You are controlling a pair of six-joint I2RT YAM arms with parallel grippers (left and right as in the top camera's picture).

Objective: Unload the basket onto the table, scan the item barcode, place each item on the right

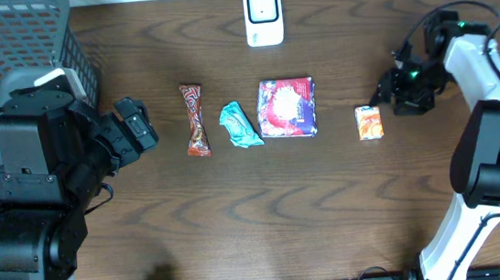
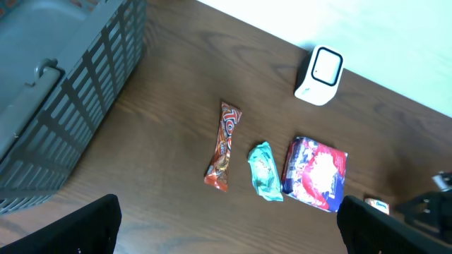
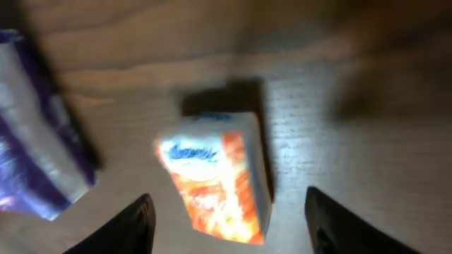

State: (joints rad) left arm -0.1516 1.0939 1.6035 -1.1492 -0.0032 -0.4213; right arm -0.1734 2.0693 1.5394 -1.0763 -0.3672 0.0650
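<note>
A small orange box (image 1: 369, 122) lies flat on the dark wood table, right of centre. In the right wrist view the orange box (image 3: 219, 176) sits just ahead of my right gripper (image 3: 229, 229). Its two dark fingers stand open on either side of the box and do not touch it. From overhead, the right gripper (image 1: 387, 93) hovers just right of and behind the box. A white barcode scanner (image 1: 263, 15) stands at the back centre, also seen as the scanner (image 2: 319, 75). My left gripper (image 1: 138, 123) is open and empty at the left, its fingers (image 2: 78, 233) spread wide.
A red candy bar (image 1: 195, 119), a teal packet (image 1: 239, 124) and a purple-red package (image 1: 287, 108) lie in a row mid-table, left of the box. A grey mesh basket (image 1: 2, 44) fills the back left corner.
</note>
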